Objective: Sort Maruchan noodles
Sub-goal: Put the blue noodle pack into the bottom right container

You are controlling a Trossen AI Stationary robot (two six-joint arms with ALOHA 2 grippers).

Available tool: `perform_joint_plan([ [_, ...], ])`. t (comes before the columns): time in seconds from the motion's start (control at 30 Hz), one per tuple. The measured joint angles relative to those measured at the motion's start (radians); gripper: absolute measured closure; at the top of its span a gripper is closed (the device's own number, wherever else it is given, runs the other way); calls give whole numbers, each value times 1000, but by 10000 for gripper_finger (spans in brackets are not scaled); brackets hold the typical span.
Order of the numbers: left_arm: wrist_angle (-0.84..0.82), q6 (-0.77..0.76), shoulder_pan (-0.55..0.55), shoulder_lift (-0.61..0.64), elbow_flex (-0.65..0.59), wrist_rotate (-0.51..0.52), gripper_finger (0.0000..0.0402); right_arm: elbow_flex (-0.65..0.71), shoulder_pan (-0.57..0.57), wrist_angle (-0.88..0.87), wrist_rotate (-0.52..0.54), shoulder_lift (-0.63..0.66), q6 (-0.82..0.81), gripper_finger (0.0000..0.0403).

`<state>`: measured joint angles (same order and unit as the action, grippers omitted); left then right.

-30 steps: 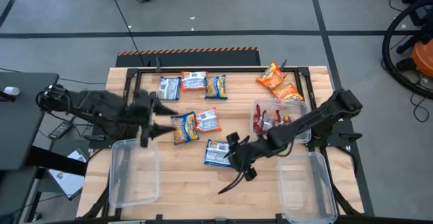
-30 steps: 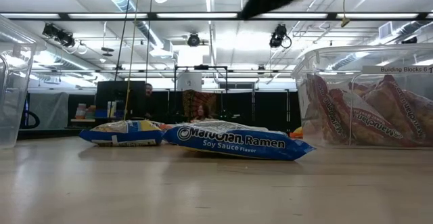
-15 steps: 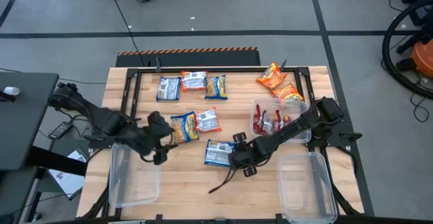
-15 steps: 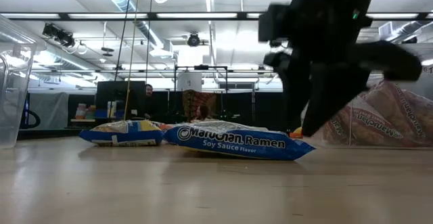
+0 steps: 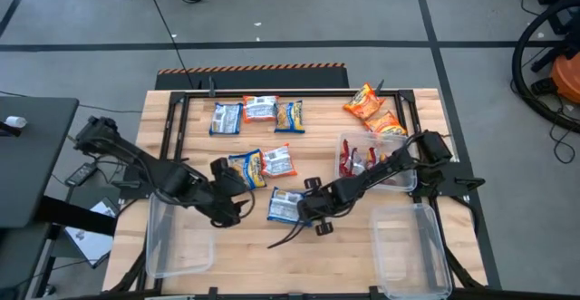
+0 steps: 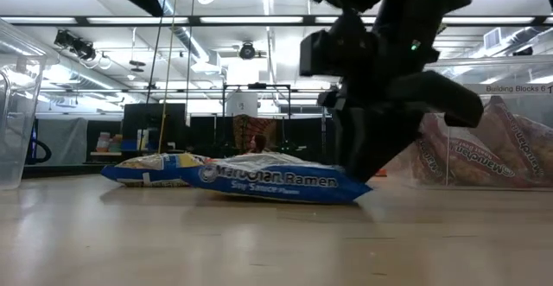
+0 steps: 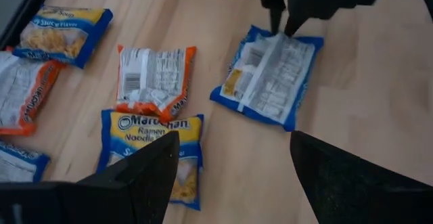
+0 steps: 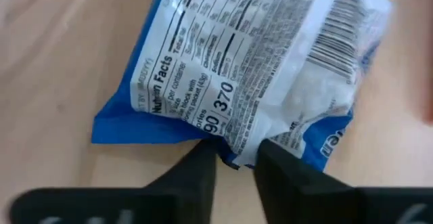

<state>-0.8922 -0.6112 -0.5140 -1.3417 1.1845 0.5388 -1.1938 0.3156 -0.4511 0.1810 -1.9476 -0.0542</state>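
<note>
Crinkly blue Soy Sauce ramen packet (image 5: 284, 206): light, slippery; right claw (image 8: 233, 162) pinching its edge seam. Left claw (image 7: 233, 176) open, nearby.

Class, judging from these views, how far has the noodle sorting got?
Done: red packets sit in one bin. In hand: the right tool pinches the blue packet's edge. Left: packets along the far edge, the orange pair, and two empty bins.

Three clear bins (image 5: 179, 238) sit on the wooden table (image 5: 245, 255).
</note>
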Motion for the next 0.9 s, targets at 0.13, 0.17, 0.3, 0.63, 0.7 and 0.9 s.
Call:
perform_joint_plan([
  [0.13, 9, 47, 24, -29, 0, -1, 115, -3, -13, 0, -44, 20, -49, 391],
  [0.17, 7, 47, 32, -28, 0, -1, 115, -6, -15, -18, -51, 38, -64, 392],
  [0.3, 2, 61, 61, -3, -1, -2, 115, -60, -18, -104, -100, 136, -118, 396],
  [0.63, -6, 126, 120, 76, 0, 7, 115, -254, -58, -399, -520, 402, -785, 397],
  [0.7, -20, 126, 125, 81, 0, 9, 115, -261, -46, -416, -567, 471, -921, 397],
  [0.9, -74, 126, 132, 81, 0, 11, 115, -263, 34, -594, -605, 656, -1207, 397],
])
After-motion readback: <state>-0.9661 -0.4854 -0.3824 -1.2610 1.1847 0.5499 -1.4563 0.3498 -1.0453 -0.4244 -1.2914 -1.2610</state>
